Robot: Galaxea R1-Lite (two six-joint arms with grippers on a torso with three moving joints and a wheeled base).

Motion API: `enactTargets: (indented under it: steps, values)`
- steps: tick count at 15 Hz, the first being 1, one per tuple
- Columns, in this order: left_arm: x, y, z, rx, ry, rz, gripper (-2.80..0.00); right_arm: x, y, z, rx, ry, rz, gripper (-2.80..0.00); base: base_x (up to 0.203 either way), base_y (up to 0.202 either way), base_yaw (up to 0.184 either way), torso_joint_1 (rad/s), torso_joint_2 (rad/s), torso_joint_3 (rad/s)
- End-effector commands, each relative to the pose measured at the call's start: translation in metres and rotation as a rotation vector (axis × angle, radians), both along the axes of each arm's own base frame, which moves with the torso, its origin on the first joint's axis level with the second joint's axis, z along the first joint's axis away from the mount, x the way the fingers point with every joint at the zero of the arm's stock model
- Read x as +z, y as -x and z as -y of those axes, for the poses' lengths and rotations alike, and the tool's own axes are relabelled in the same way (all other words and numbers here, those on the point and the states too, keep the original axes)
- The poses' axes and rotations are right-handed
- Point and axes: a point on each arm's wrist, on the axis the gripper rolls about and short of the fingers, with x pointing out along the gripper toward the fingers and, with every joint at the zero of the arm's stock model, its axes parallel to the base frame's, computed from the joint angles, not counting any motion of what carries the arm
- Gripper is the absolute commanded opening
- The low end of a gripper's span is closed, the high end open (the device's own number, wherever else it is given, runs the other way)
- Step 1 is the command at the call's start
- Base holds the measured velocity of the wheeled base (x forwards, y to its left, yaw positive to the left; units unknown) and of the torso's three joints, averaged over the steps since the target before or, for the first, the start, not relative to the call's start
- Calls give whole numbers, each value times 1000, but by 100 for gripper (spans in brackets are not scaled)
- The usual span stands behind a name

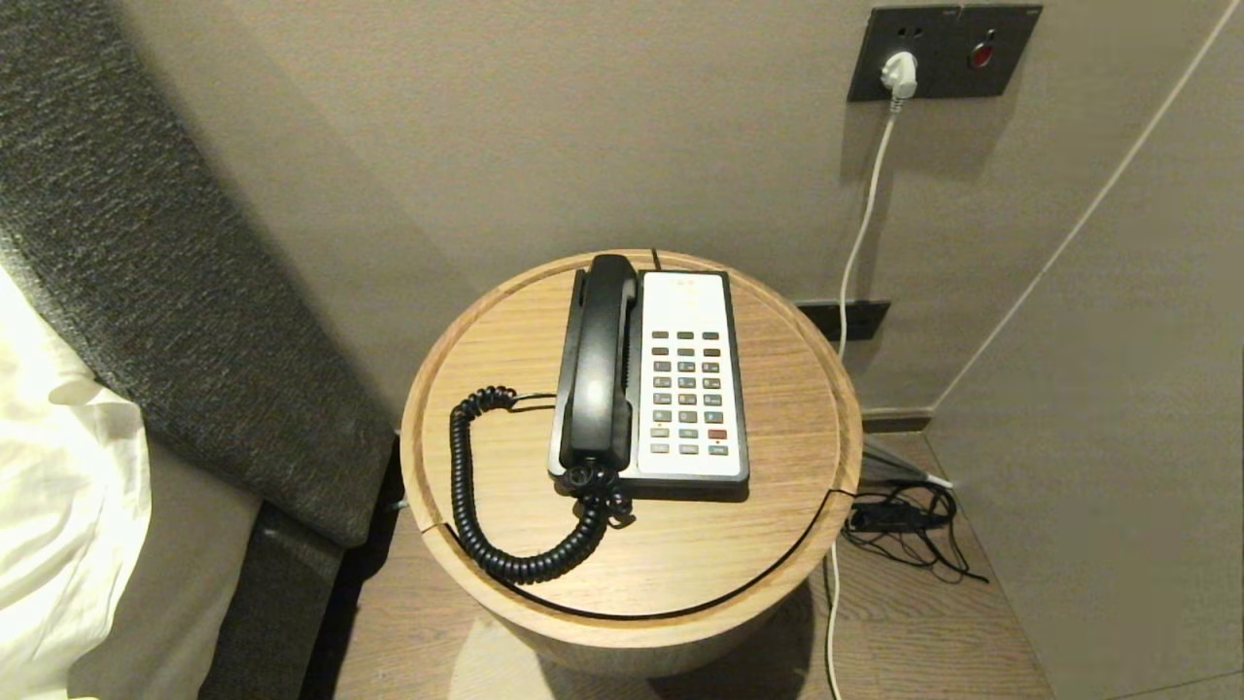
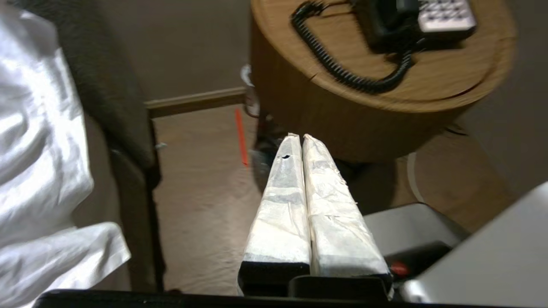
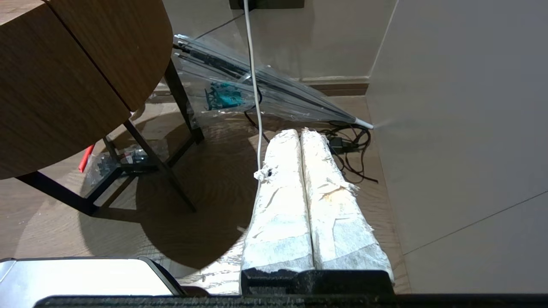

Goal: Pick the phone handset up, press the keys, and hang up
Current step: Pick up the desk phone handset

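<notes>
The black phone handset [image 1: 598, 360] lies in its cradle on the left side of the black-and-white phone base [image 1: 692, 389], whose keys [image 1: 687, 392] face up. A black coiled cord [image 1: 486, 506] loops from the handset's near end over the round wooden table [image 1: 777, 525]. Neither arm shows in the head view. My left gripper [image 2: 299, 136] is shut and empty, low in front of the table, with the cord [image 2: 338, 68] and handset [image 2: 381, 25] above it. My right gripper [image 3: 299, 131] is shut and empty, low over the floor to the right of the table.
A grey padded headboard [image 1: 165, 262] and white bedding [image 1: 58, 506] stand close on the left. A white cable [image 1: 860, 233] hangs from a wall socket [image 1: 943, 49]. Black cables [image 1: 904, 525] and a clear folded umbrella [image 3: 265, 92] lie on the floor at the right. A wall panel [image 1: 1118, 389] closes the right side.
</notes>
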Motion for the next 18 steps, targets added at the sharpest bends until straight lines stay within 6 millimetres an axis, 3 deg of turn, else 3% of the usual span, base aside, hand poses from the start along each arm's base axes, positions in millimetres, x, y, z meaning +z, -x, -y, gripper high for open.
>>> enactTargets:
  steps: [1, 4, 7, 10, 14, 18]
  values:
    - [51, -42, 0, -39, 23, -133, -280, 0, 0, 0, 1, 0, 0, -280, 0, 0, 0, 0, 0, 0]
    - [90, -87, 1, -104, 48, -210, -280, 0, 0, 0, 1, 0, 0, -280, 0, 0, 0, 0, 0, 0]
    - [114, -129, 5, -189, 45, -252, -280, 0, 0, 0, 1, 0, 0, -280, 0, 0, 0, 0, 0, 0]
    - [125, -163, 19, -303, 26, -313, -280, 0, 0, 0, 1, 0, 0, -280, 0, 0, 0, 0, 0, 0]
    - [139, -193, 48, -372, -28, -419, -280, 0, 0, 0, 1, 0, 0, -280, 0, 0, 0, 0, 0, 0]
    - [133, -225, 78, -320, -56, -511, -280, 0, 0, 0, 1, 0, 0, -280, 0, 0, 0, 0, 0, 0]
